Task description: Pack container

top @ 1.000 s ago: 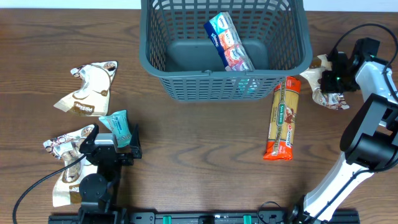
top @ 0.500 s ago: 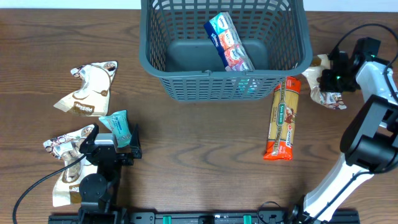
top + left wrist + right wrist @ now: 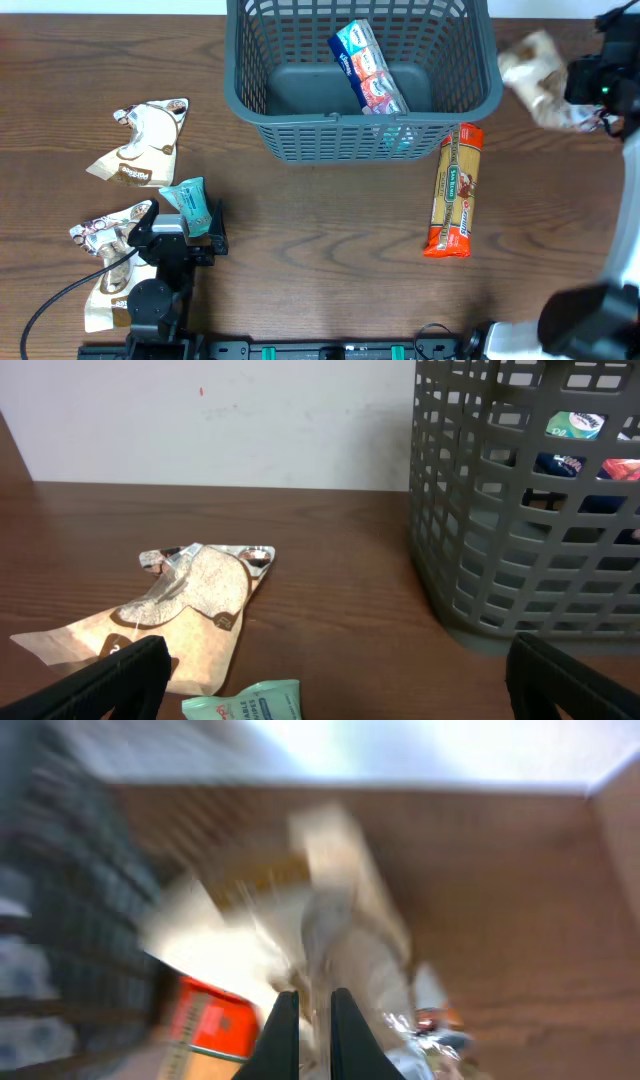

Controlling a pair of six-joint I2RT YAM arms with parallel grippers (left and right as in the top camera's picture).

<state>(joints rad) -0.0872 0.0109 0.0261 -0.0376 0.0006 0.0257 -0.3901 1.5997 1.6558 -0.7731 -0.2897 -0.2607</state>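
The container (image 3: 330,135), a dark grey-blue slotted basket, stands at the back centre with a blue and red packet (image 3: 368,68) lying inside. Right of its rim, my right gripper (image 3: 585,85) is shut on a cream and brown packet (image 3: 540,68), held above the table and blurred by motion. In the right wrist view the gripper (image 3: 315,1005) pinches that packet (image 3: 330,890), with the basket (image 3: 60,920) at the left. My left gripper (image 3: 185,215) rests open at the front left, a teal wipes packet (image 3: 192,205) on the table beyond its fingers. It (image 3: 340,690) faces the back of the table.
An orange pasta packet (image 3: 455,190) lies lengthwise right of the basket's front corner. Two cream and brown pouches lie at the left, one (image 3: 145,145) further back and one (image 3: 105,250) beside the left arm. The wipes packet (image 3: 245,705) shows low in the left wrist view.
My right gripper has lifted the cream and brown packet off the table and carried it up and toward the back. The left arm has not moved.
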